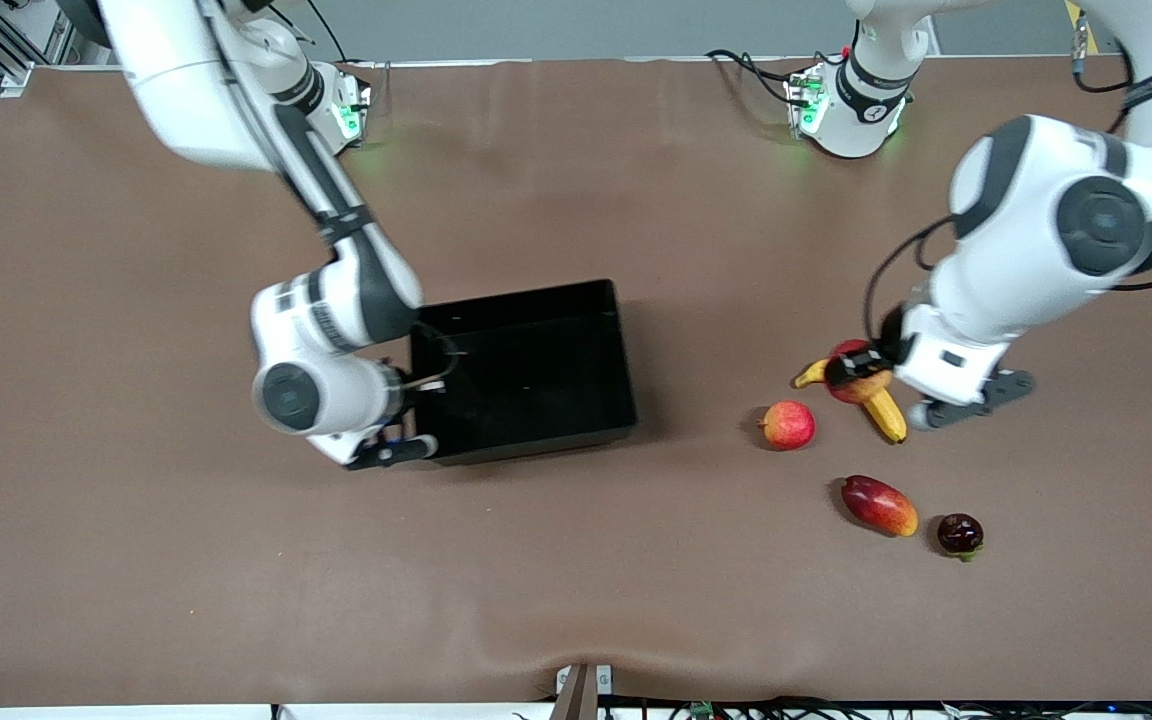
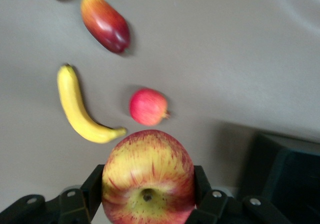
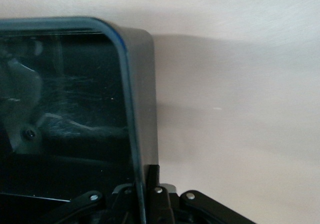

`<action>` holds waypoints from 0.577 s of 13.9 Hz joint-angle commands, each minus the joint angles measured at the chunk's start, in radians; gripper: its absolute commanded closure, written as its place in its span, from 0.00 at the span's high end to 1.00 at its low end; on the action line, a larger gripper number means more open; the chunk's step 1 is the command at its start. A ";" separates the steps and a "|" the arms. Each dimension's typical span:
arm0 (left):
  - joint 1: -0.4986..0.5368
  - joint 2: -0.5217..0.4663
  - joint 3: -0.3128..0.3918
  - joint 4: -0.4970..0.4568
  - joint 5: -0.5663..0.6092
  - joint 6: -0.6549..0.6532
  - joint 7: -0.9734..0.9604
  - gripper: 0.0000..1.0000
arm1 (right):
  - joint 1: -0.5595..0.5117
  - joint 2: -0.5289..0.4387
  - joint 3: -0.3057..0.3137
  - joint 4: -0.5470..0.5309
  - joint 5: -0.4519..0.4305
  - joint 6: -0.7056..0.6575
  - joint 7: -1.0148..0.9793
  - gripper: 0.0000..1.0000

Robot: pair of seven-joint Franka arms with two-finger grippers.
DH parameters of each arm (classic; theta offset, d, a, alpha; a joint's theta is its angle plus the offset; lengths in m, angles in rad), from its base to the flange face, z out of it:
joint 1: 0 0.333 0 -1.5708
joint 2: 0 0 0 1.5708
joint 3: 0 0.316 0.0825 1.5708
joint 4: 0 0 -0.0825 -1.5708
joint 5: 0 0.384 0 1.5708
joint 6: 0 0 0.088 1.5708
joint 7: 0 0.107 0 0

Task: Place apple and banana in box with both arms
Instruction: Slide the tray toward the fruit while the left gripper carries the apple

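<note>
My left gripper (image 1: 861, 372) is shut on the red apple with yellow streaks (image 1: 850, 351) and holds it in the air over the banana (image 1: 887, 414). In the left wrist view the apple (image 2: 148, 164) fills the gripper (image 2: 148, 183), stem dimple toward the camera, and the banana (image 2: 79, 109) lies on the table below. My right gripper (image 1: 414, 390) is shut on the wall of the black box (image 1: 526, 438) at the box's end toward the right arm. In the right wrist view the fingers (image 3: 152, 176) clamp that wall (image 3: 131, 99). The box holds no fruit.
A pinkish-orange round fruit (image 1: 788, 424) lies beside the banana, toward the box. A red-yellow mango (image 1: 878, 505) and a small dark fruit (image 1: 960, 534) lie nearer to the front camera. Brown table mat (image 1: 576, 560) covers the table.
</note>
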 commanded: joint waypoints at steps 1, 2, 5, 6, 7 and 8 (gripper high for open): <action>-0.067 0.054 -0.003 0.028 0.012 -0.010 -0.099 0.00 | 0.124 -0.023 -0.012 -0.043 0.023 0.086 0.231 0.00; -0.090 0.067 -0.003 0.028 0.011 -0.001 -0.126 0.00 | 0.167 -0.023 -0.012 -0.042 0.023 0.103 0.309 0.01; -0.167 0.120 0.000 0.027 0.014 0.064 -0.236 0.00 | 0.198 -0.014 -0.012 -0.043 0.022 0.120 0.408 1.00; -0.196 0.146 0.003 0.025 0.019 0.088 -0.279 0.00 | 0.187 -0.021 -0.012 -0.042 0.022 0.102 0.400 1.00; -0.213 0.167 0.005 0.025 0.055 0.101 -0.317 0.00 | 0.170 -0.035 -0.012 -0.040 0.022 0.062 0.399 1.00; -0.227 0.187 0.002 0.019 0.106 0.102 -0.362 0.00 | 0.155 -0.056 -0.013 -0.033 0.022 0.013 0.396 1.00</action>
